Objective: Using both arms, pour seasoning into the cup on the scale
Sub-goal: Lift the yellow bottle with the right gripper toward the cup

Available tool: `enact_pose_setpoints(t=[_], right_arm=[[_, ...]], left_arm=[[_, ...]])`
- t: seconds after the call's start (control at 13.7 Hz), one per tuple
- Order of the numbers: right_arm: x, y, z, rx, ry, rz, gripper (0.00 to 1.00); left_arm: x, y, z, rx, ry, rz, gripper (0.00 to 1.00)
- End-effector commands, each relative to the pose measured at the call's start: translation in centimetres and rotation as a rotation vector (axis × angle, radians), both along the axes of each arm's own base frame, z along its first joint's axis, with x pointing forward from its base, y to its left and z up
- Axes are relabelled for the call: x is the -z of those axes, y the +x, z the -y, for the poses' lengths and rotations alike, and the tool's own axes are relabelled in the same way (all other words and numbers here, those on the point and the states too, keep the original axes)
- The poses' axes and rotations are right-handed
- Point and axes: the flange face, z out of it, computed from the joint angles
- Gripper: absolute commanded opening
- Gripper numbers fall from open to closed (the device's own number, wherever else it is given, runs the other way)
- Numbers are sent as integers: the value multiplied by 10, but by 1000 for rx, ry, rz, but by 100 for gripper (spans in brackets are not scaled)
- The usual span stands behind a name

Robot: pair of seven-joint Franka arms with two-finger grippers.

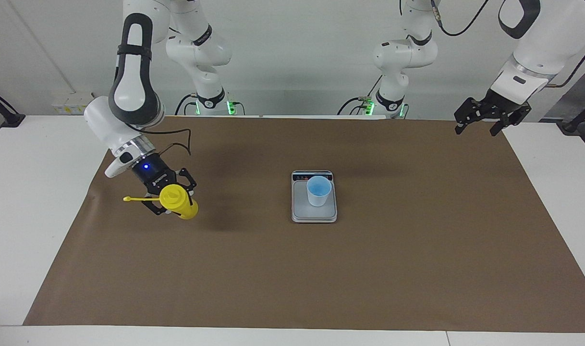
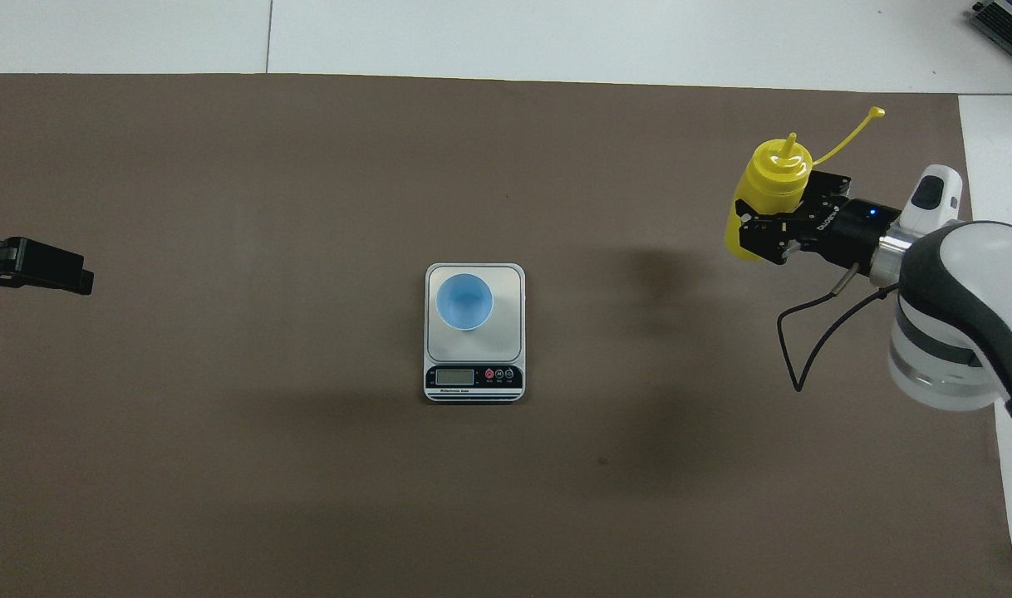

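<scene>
The seasoning, a yellow squeeze bottle (image 1: 181, 203) (image 2: 765, 193), hangs clear of the brown mat toward the right arm's end of the table. My right gripper (image 1: 171, 204) (image 2: 763, 234) is shut on its body. The bottle leans, and its cap strap (image 1: 134, 198) (image 2: 847, 139) sticks out sideways. At the mat's middle the light-blue cup (image 1: 318, 191) (image 2: 464, 301) stands upright on the scale (image 1: 302, 211) (image 2: 508, 286), display toward the robots. The left gripper (image 1: 476, 130) (image 2: 57, 278) waits open in the air over the mat's edge at the left arm's end, holding nothing.
A brown mat (image 1: 292, 278) (image 2: 307, 166) covers most of the white table (image 1: 33, 216). Only the scale with the cup stands on the mat. A black cable (image 2: 805, 349) loops from the right wrist.
</scene>
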Motion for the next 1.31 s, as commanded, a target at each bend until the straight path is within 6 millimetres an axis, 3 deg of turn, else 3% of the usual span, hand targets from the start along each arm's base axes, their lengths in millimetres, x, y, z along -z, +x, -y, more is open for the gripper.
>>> enact_pose_setpoints(t=[0.0, 0.51, 0.73, 0.8, 1.24], right_arm=[[-21, 4, -45, -11, -88, 1, 17], [-43, 9, -114, -165, -365, 46, 16], [-50, 4, -152, -239, -538, 59, 8], [-50, 1, -167, -257, -595, 61, 0], [-73, -2, -206, -389, -791, 39, 0]], left_arm=[[-4, -8, -3, -10, 26, -6, 100], [-7, -14, -6, -9, 35, -14, 100], [-8, -15, -9, -20, 33, -15, 100], [-8, -15, -10, -21, 33, -15, 100], [-7, -14, -10, -21, 33, -17, 100]])
